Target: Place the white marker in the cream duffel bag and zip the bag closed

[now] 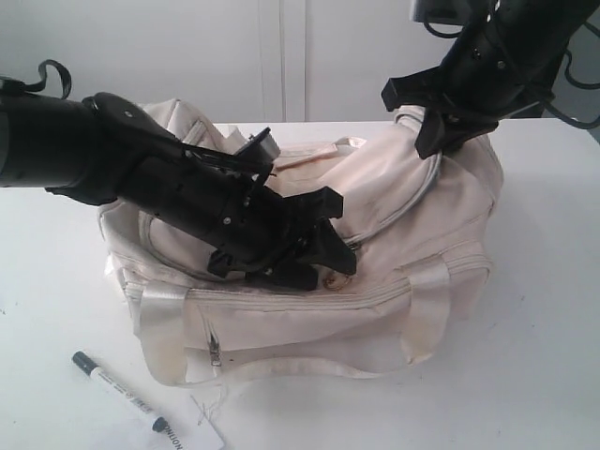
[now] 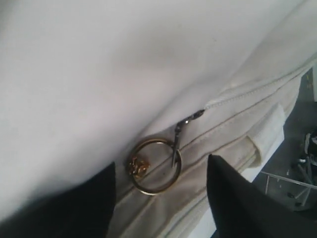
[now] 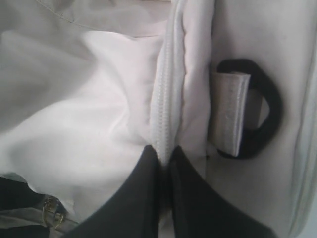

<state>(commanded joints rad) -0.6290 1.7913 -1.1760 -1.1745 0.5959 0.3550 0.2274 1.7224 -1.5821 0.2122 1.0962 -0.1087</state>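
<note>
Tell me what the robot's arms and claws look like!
Both arms are black. The left arm is a thick round tube with a looped black cable by it. The left claw and right claw have flat, wedge-shaped black fingers.

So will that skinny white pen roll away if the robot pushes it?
Probably. The slim white marker with the dark cap looks round, so a sideways nudge could roll it across the smooth white table. It looks thin and light, so it might skid or slip from a loose pinch.
</note>
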